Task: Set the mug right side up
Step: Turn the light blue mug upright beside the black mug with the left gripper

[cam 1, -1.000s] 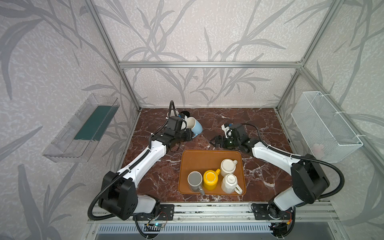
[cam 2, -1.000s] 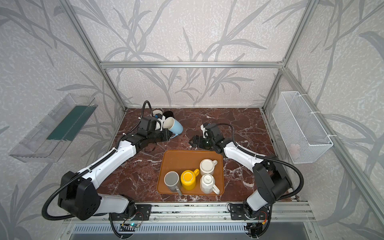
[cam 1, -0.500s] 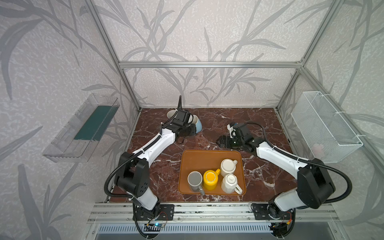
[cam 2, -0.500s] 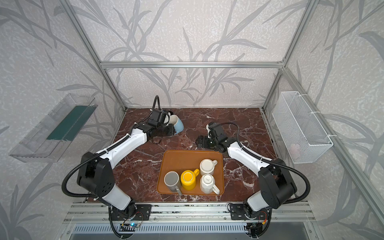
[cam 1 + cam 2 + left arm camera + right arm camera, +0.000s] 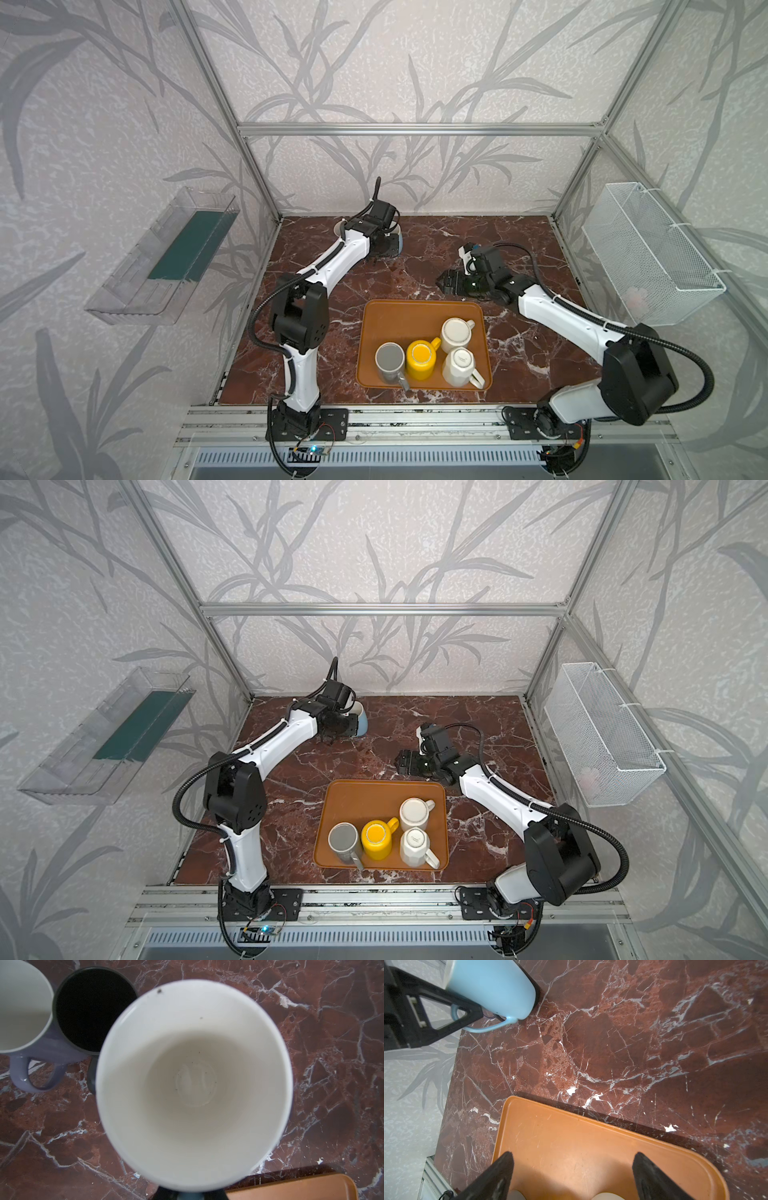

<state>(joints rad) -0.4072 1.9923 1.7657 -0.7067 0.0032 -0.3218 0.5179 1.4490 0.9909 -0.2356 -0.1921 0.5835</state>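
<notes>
A pale blue mug [image 5: 362,723] with a white inside is seen at the far left of a red marble bench [image 5: 415,257], near the back wall. Its handle is pinched by the clenched left fingers [image 5: 476,1012]. In the left wrist view its open mouth is met straight on, with the bench showing around it, so the mug is judged to be turned mouth-up already. Whether its base rests on the bench or hangs just above it cannot be told. What is judged to be left is for the mug to be set down level and let go.

Just beside it, two more mugs are stood mouth-up and close together: a purple mug [image 5: 41,1051] and a black mug [image 5: 93,1007].

The right fingers [image 5: 496,1178] are spread wide, with nothing held between them. They are poised over the far edge of an orange tray [image 5: 415,302] near the middle of the bench, well apart from the mug.

Four mugs are grouped toward the tray's near edge: a grey mug [image 5: 390,359], a yellow mug [image 5: 420,357] and two white mugs [image 5: 456,332] [image 5: 461,361]. They look to be base-up, though this is not certain.

Seven mugs are counted in all, with one tray and two arms. One wire basket [image 5: 648,257] is hung on the right wall and one clear bin [image 5: 166,257] on the left wall.
</notes>
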